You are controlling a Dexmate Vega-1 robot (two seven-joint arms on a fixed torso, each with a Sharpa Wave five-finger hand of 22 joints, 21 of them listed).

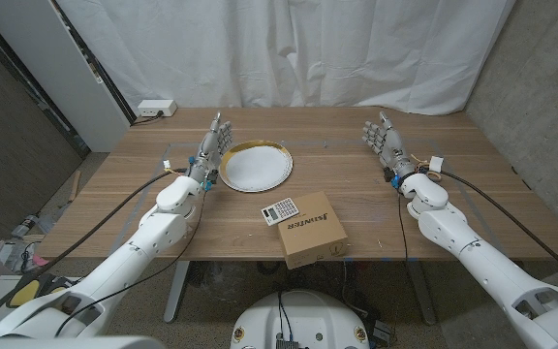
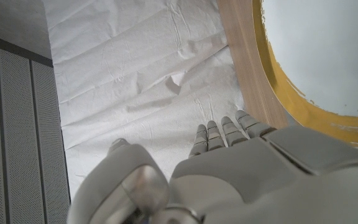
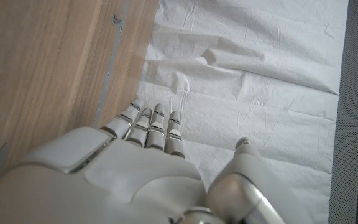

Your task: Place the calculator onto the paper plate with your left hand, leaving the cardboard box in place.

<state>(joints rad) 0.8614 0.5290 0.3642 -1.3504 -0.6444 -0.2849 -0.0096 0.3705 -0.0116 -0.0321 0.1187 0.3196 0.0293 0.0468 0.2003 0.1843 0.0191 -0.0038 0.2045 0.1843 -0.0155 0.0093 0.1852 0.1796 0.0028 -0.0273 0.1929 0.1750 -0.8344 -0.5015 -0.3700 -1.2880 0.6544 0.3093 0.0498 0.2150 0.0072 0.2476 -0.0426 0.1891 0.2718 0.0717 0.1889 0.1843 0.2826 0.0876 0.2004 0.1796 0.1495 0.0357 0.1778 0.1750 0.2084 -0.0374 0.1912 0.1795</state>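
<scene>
A small white calculator (image 1: 279,210) lies just in front of the paper plate (image 1: 256,166), on top of the far left corner of the cardboard box (image 1: 311,229). The plate is white with a yellow rim (image 2: 291,93) and nothing on it. My left hand (image 1: 213,147) is held open above the table just left of the plate, fingers reaching away from me (image 2: 222,134), holding nothing. My right hand (image 1: 384,142) is held open above the right side of the table, well clear of the box, fingers extended (image 3: 151,127).
A white power strip (image 1: 155,109) sits at the table's far left corner. A white curtain (image 1: 289,48) hangs behind the table. Small marks and a tag (image 1: 436,162) lie near my right wrist. Bare wood lies between the plate and my right hand.
</scene>
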